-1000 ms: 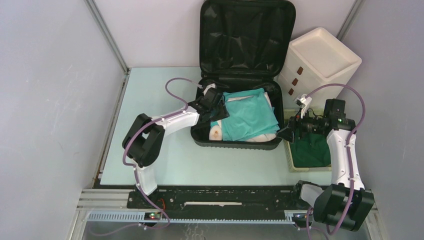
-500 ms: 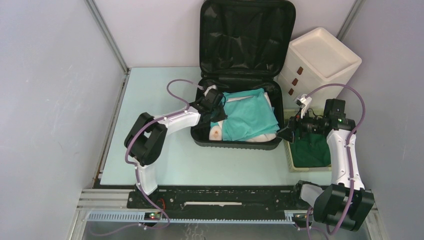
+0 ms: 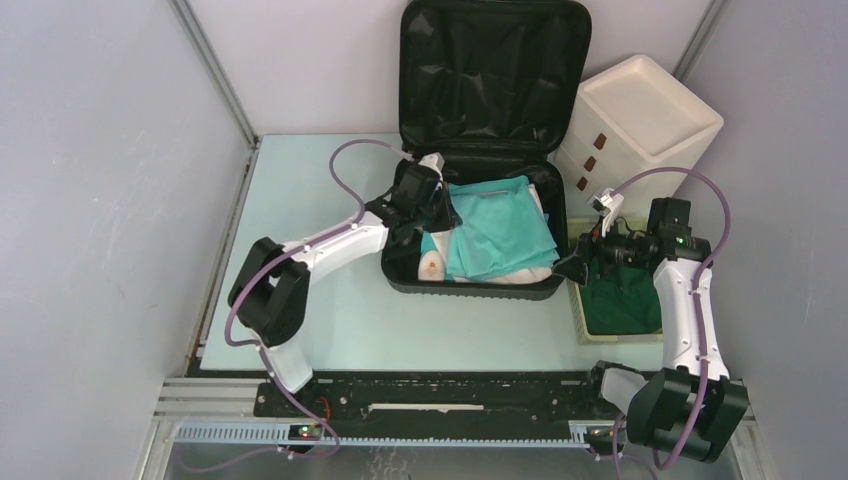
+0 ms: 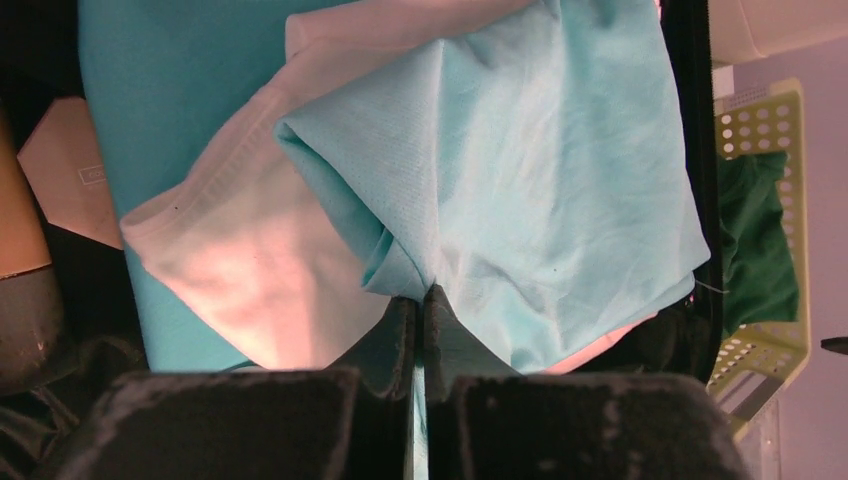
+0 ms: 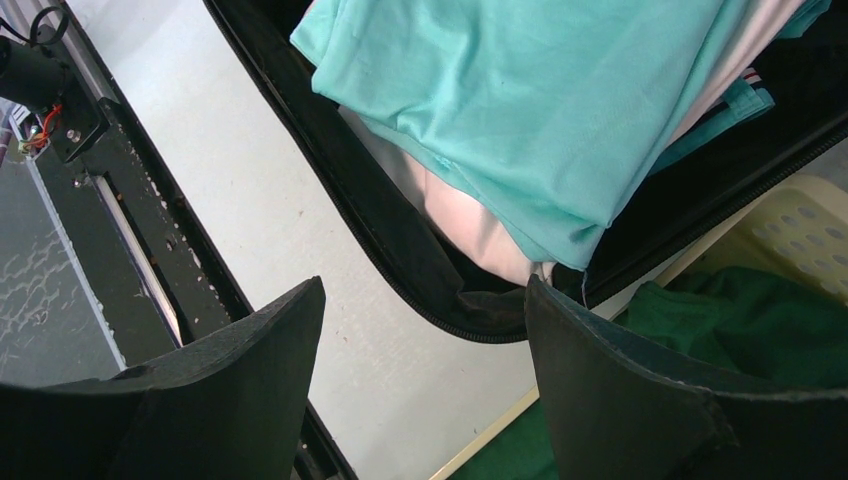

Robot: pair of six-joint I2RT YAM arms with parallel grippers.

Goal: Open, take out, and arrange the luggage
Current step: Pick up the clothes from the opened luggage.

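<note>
The luggage (image 3: 470, 288), a black hard-shell suitcase, lies open in mid-table with its lid (image 3: 495, 70) propped upright against the back wall. Inside is a folded teal garment (image 3: 500, 235) over white clothing (image 4: 250, 270). My left gripper (image 3: 425, 205) is inside the case at its left side, shut on a fold of the teal garment (image 4: 520, 180), pinched at the jaw tips (image 4: 421, 298). My right gripper (image 3: 572, 268) hangs open by the case's front right corner (image 5: 400, 250), with nothing between its fingers (image 5: 425, 290).
A pale yellow slatted basket (image 3: 578, 318) holding dark green cloth (image 3: 620, 300) stands right of the case, under my right arm. A white three-drawer box (image 3: 645, 115) sits at the back right. A brown object (image 4: 20, 220) lies in the case's left end.
My left jaws closed on the teal garment's fold, and the left wrist rose a little. The right arm has not moved.
</note>
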